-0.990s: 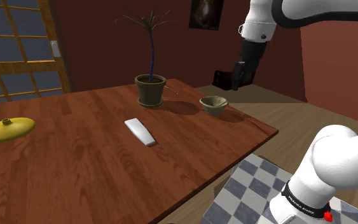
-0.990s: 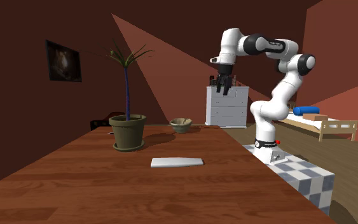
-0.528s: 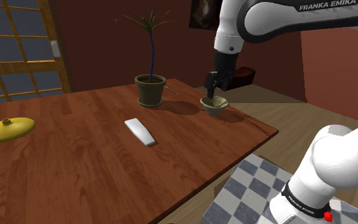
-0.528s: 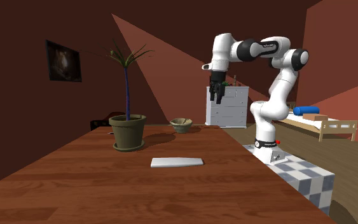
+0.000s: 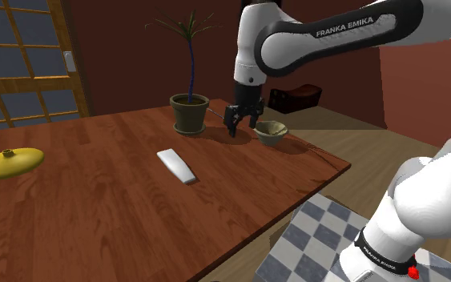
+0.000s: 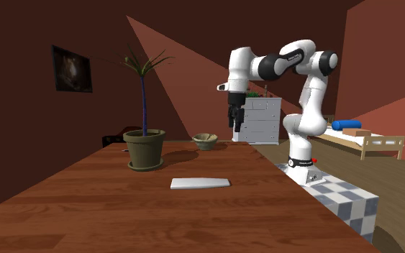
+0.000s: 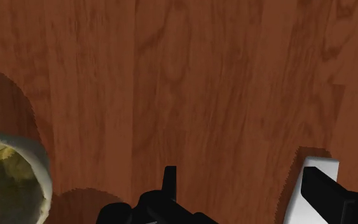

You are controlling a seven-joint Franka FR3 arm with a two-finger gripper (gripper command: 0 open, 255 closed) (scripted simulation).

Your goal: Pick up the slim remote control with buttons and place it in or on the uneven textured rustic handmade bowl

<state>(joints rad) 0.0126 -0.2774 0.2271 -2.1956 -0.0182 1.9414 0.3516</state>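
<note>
A slim white remote (image 5: 175,166) lies flat near the middle of the wooden table (image 5: 95,200); in the second exterior view the remote (image 6: 200,182) lies in front of the plant pot. The rough greenish-beige bowl (image 5: 270,131) stands near the table's far right edge, and the bowl (image 6: 205,141) is empty. My black gripper (image 5: 239,120) hangs open above the table, between the plant pot and the bowl, holding nothing. In the wrist view the gripper (image 7: 244,181) has its fingers apart over bare wood, with the bowl's rim (image 7: 18,159) to one side and a white end of the remote (image 7: 314,159) by the other finger.
A potted plant (image 5: 190,112) with a tall thin stem stands to the left of the gripper. A flat yellow disc (image 5: 9,163) lies at the shoulder view's left. A grey dresser (image 6: 260,121) and a bed (image 6: 352,133) stand beyond the table.
The arm has swung toward the shoulder view's left and come lower, from beyond the table's edge, past the bowl, to over the table beside the plant pot. The fingers stayed open.
</note>
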